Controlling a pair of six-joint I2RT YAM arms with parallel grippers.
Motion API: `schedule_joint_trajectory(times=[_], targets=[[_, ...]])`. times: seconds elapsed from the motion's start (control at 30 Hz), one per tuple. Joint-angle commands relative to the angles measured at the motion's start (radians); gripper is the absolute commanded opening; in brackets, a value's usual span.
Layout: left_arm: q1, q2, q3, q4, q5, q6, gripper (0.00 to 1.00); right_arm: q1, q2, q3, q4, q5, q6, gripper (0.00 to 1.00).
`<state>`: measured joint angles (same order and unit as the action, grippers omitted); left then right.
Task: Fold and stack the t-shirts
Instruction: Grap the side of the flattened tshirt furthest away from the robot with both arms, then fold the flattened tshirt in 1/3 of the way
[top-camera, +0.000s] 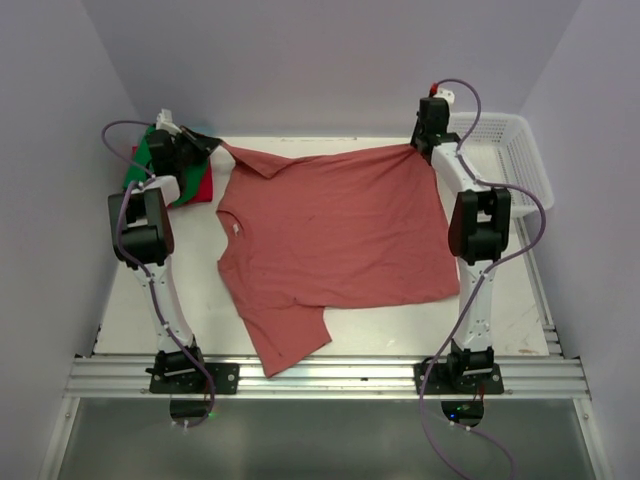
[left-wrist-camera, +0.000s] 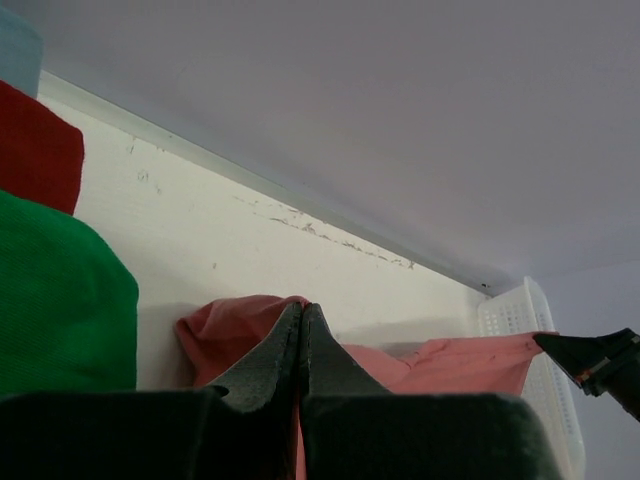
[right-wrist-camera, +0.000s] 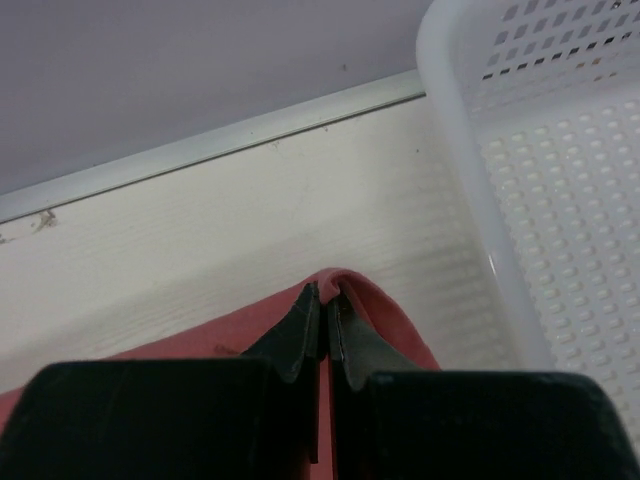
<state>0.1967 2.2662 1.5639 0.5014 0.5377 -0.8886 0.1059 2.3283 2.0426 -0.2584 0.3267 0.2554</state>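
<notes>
You've got the left jaws and right jaws each pinching a far corner of the brick-red shirt (top-camera: 335, 235), spread on the desk (top-camera: 520, 310)

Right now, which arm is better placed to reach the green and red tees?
Left, probably: the left pincer, shut on the brick-red shirt, sits beside the green tee; the right pincer is by the basket.

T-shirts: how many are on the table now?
3. The brick-red t-shirt lies spread mid-table, its far corners pinched by the left gripper and right gripper. The green t-shirt and red-pink t-shirt sit together at the far left, partly behind the left arm; more could hide there.
</notes>
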Motion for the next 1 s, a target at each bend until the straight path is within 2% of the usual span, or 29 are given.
schedule_joint_trajectory(times=[0.0, 0.13, 0.4, 0.63, 0.77, 0.97], targets=[[0.015, -0.1, 0.045, -0.03, 0.002, 0.04, 0.0, 0.002, -0.079, -0.021, 0.047, 0.046, -0.028, 0.0], [0.014, -0.18, -0.007, -0.087, -0.01, 0.043, 0.0, 0.002, -0.109, -0.079, 0.039, 0.057, -0.019, 0.0], [0.003, -0.491, -0.335, -0.109, -0.039, 0.049, 0.0, 0.002, -0.23, -0.297, 0.083, 0.064, 0.044, 0.0], [-0.068, -0.767, -0.557, -0.279, -0.047, 0.077, 0.0, 0.003, -0.317, -0.496, 0.137, 0.071, 0.074, 0.0], [-0.117, -0.977, -0.723, -0.345, -0.108, 0.085, 0.0, 0.003, -0.336, -0.529, 0.137, 0.069, 0.076, 0.0], [-0.143, -1.187, -0.818, -0.498, -0.151, 0.12, 0.0, 0.003, -0.401, -0.579, 0.125, 0.086, 0.096, 0.0]])
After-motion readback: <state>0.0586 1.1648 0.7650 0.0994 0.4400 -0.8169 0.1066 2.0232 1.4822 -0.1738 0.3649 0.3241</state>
